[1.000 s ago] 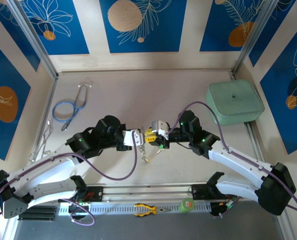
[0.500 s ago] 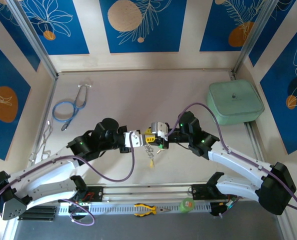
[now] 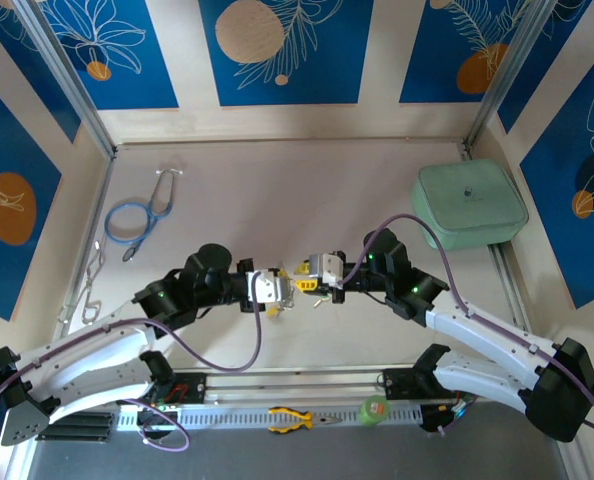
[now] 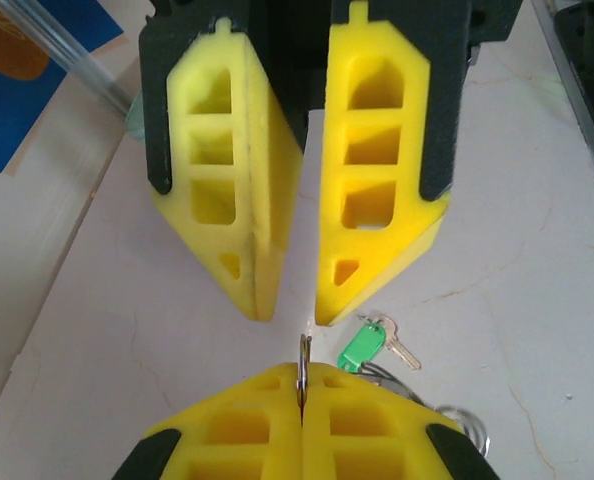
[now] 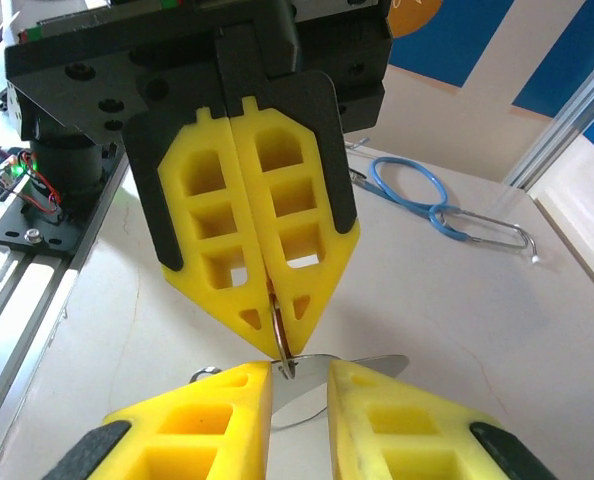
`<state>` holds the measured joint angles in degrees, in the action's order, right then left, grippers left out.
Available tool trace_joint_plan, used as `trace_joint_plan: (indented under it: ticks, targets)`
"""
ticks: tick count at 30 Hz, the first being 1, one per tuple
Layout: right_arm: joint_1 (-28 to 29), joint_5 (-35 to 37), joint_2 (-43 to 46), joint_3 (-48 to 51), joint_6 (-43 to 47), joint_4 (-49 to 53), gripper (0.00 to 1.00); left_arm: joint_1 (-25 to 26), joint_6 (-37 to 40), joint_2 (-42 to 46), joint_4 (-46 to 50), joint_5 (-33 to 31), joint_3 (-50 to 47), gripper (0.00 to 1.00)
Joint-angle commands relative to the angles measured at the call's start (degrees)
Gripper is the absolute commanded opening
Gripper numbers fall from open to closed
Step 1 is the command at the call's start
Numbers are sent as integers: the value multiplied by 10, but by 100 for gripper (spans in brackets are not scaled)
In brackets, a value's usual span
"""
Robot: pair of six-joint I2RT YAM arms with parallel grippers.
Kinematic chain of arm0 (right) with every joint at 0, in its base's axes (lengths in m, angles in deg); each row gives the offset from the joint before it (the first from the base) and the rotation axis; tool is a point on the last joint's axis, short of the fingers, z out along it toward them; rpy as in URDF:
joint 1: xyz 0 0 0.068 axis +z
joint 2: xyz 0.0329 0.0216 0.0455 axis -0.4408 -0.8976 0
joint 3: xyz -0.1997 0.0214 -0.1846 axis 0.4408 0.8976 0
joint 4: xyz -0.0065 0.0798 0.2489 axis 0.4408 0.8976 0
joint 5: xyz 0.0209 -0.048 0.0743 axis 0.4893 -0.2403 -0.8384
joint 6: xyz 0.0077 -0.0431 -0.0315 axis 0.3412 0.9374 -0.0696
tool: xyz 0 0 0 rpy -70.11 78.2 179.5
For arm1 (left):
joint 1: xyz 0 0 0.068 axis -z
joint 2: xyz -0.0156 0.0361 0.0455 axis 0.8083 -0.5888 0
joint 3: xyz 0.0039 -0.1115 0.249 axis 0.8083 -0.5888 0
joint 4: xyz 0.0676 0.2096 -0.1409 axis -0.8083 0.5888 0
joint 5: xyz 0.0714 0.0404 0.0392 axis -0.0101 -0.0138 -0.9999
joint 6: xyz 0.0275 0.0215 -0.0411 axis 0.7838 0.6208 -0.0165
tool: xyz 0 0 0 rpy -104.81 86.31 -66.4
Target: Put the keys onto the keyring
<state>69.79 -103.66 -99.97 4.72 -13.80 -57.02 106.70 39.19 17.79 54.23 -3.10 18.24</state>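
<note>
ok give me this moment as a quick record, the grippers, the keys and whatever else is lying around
left gripper: shut on a small metal ring, edge-on between its tips
right gripper: jaws apart, tip to tip with the left gripper, no clear grip
green-headed key: flat on the table, below the grippers
stethoscope: far left of the table
mint case: far right of the table
pliers and green tape roll: at the near edge
</note>
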Motion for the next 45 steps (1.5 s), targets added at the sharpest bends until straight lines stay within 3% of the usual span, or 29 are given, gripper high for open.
trace_joint_plan:
  ticks: [1, 8, 14, 20, 23, 24, 26, 29, 34, 45]
  targets:
    - [6, -9, 4, 7, 24, 12, 21, 3, -5, 13, -43, 30, -9, 0]
    - [14, -5, -3, -1, 39, 16, 21, 3, -10, 8, -52, 33, -11, 0]
    - [19, 0, -5, -1, 44, 8, 13, 3, -19, 6, -59, 53, -13, 0]
    - [21, -4, -7, -3, 35, -4, 12, 3, -31, 4, -76, 53, -19, 0]
    - [22, -4, -7, -4, 36, -5, 0, 3, -44, 1, -87, 46, -21, 0]
    - [21, -2, -6, -4, 38, -5, 0, 3, -48, 0, -87, 37, -21, 3]
    - [20, -3, -1, -5, 41, 4, 0, 3, -54, 3, -85, 15, -25, 22]
    - [18, 0, -4, -22, 41, 44, 0, 3, -48, 8, -69, -15, -34, 31]
    - [18, 18, -9, -33, 44, 67, 0, 3, -39, 3, -31, -33, -36, 32]
    - [29, 42, -27, -60, 51, 94, 0, 3, -36, -3, -43, -23, -36, 27]
